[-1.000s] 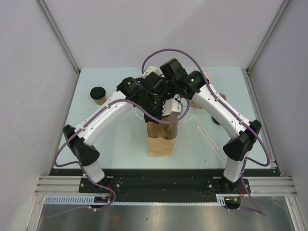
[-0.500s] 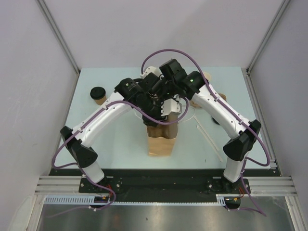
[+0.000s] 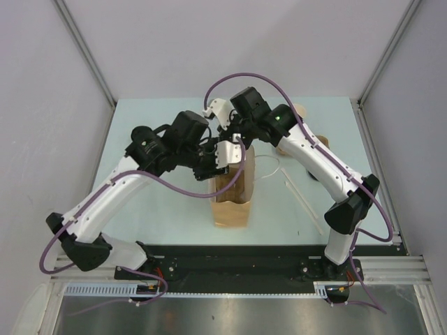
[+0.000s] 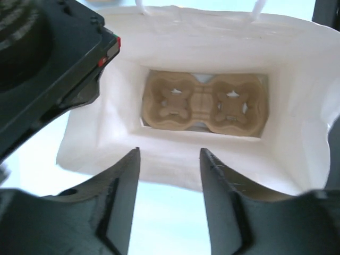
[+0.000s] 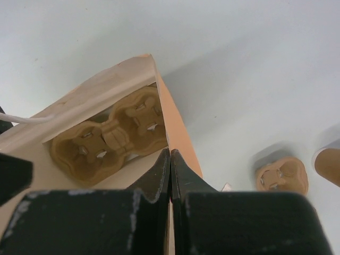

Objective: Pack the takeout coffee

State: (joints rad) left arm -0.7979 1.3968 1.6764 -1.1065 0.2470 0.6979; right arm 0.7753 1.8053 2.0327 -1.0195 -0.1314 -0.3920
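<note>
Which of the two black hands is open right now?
The left hand, hovering above the brown paper bag with its fingers apart; the right hand is pinched shut on that bag's rim.

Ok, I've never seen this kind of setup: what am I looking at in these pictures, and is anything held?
Two robot arms are bolted at a table's near edge. One picture looks down from above and behind them; the other two come from a camera on each wrist, looking past its jaws. A paper bag stands open between the arms, a cardboard cup carrier at its bottom, both slots empty. The left arm's jaws are open above the bag's mouth, holding nothing. The right arm's jaws are shut on the bag's rim.
</note>
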